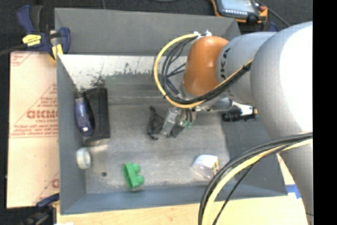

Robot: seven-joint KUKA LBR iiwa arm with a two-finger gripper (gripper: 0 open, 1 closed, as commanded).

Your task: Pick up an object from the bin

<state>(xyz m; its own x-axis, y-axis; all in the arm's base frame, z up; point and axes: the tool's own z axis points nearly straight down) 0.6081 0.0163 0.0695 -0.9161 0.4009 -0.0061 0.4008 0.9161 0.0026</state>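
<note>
My gripper (169,125) is low over the middle of the bin floor, under the arm's orange cover. A small dark thing (154,124) lies right against its left side; whether it is gripped I cannot tell. A green block (132,175) rests near the front wall, left of the gripper. A white crumpled packet (205,166) lies near the front, a little to the gripper's right.
By the left wall stands a black box (99,112) with a purple-blue oblong thing (82,116) against it. A small silver cylinder (83,158) lies in front of them. The arm and its cables cover the bin's right side.
</note>
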